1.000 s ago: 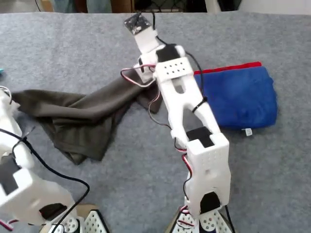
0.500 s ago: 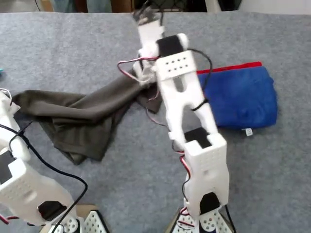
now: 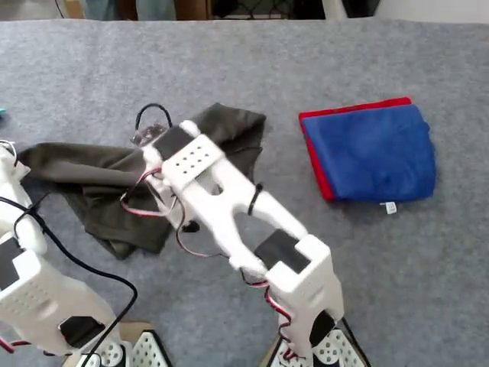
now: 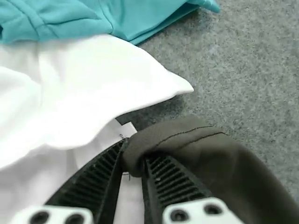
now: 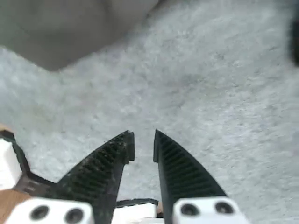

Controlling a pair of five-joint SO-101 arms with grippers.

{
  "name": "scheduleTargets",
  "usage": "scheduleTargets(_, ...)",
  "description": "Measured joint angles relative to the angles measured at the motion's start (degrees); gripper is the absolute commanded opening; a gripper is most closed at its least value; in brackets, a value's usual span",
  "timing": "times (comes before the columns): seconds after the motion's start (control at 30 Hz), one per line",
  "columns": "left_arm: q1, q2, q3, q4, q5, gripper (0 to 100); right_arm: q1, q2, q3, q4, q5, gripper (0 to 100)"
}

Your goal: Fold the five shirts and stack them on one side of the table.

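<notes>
A dark olive shirt (image 3: pixel 114 180) lies crumpled at the table's left, one flap spread toward the middle (image 3: pixel 233 126). My left gripper (image 4: pixel 134 161) is shut on a hemmed edge of that shirt, at the table's far left. My right arm (image 3: pixel 221 199) stretches low over the shirt. Its gripper (image 5: pixel 142 135) is slightly open with nothing between the fingers, above bare grey table, with the dark shirt (image 5: pixel 70 28) just beyond. A folded blue shirt (image 3: pixel 374 149) lies on a folded red one (image 3: pixel 313 141) at the right.
A white shirt (image 4: pixel 70 93) and a teal shirt (image 4: pixel 93 14) lie bunched right beside my left gripper. Grey felt table (image 3: pixel 428 267) stretches open at the front right and along the far side.
My right arm swung from the far middle down to the left, over the dark shirt. The shirt edge it held now lies dropped on the table. The left arm barely moved.
</notes>
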Motion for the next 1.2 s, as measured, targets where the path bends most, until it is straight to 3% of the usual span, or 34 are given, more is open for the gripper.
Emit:
scheduleTargets(0.23, 0.0, 0.0, 0.0, 0.0, 0.0, 3, -4.4, 0.0, 0.62, -4.22, -13.45, 24.7)
scheduleTargets(0.63, 0.0, 0.0, 0.0, 0.0, 0.0, 3, -10.9, 6.33, 2.55, -17.05, -30.95, 25.1)
scheduleTargets(1.2, -0.26, 0.0, 0.0, 0.0, 0.0, 3, -10.9, 8.53, 2.81, -23.3, -32.44, 25.1)
